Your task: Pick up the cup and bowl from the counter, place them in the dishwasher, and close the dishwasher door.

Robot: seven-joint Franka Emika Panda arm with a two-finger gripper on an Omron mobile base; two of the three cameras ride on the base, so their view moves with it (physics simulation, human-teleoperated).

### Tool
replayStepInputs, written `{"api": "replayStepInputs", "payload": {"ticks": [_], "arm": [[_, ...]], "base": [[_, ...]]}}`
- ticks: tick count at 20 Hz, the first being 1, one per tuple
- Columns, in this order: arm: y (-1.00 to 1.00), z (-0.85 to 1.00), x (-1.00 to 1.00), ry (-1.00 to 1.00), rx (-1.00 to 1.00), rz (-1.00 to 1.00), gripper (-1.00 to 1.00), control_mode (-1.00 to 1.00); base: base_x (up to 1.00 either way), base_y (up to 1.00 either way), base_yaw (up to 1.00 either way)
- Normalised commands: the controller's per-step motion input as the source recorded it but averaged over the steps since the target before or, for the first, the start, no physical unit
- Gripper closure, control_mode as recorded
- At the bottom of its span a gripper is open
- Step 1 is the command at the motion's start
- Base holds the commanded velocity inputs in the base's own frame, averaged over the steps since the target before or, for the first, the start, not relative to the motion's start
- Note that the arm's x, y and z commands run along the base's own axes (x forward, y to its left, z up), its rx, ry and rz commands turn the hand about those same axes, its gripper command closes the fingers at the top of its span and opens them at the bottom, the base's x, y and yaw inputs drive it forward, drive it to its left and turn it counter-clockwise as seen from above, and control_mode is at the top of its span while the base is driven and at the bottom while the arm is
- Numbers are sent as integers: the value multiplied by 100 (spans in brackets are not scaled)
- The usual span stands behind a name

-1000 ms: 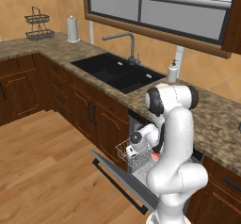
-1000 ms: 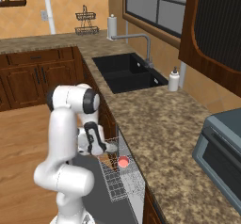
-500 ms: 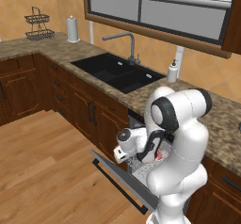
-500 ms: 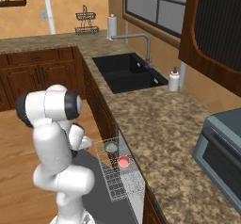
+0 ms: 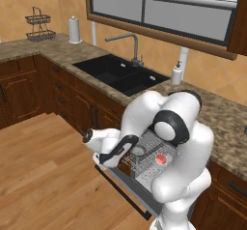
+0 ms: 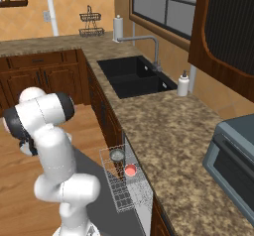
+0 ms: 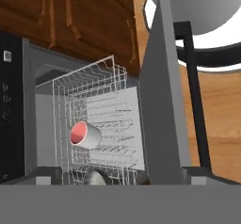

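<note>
The dishwasher (image 6: 124, 190) stands open under the granite desk (image 6: 163, 131), and by our reading most of the task is already done: both dishes sit in it and only the closing remains. Its door (image 7: 162, 105) is dropped only partway down over the wooden floor, the long bar handle (image 5: 120, 191) along its outer edge in the left base view. The white wire rack (image 6: 121, 178) is pulled out over the door, so we judge it may need pushing back in before the door can swing up. In the rack, the bowl (image 6: 117, 155) lies toward the sink end, and the cup (image 6: 130, 170) sits just beside it; in the hand view the cup (image 7: 85, 135) stands upright with its pink-red mouth turned toward the camera. We see neither dish on the desk, where a soap dispenser (image 6: 183, 85) stands by the black sink (image 6: 131, 76). The claw (image 5: 88, 137) hangs out beyond the door's outer edge, above the floor and apart from the handle; we cannot tell from these pictures whether its fingers are spread or pressed together, though nothing appears to be held. What is left, in our judgement, is to bring the claw under or against the door and lift it closed.
</note>
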Motion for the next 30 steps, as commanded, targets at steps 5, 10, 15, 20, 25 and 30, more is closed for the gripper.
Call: {"api": "replayStepInputs", "payload": {"ticks": [5,10,15,20,25,30], "arm": [[100,-10,-46,0,-51,0,-100,-100],[71,-58,-15,0,-48,0,-100,-100],[26,-80,-1,-9,-37,0,-100,-100],[1,-76,0,-22,-31,-1,-100,-100],[-3,-62,18,-20,-23,-5,-100,-100],[-1,-50,34,-11,-9,-5,-100,-100]], "base": [[0,0,0],[0,0,0],[0,0,0],[0,0,0],[0,0,0],[0,0,0]]}}
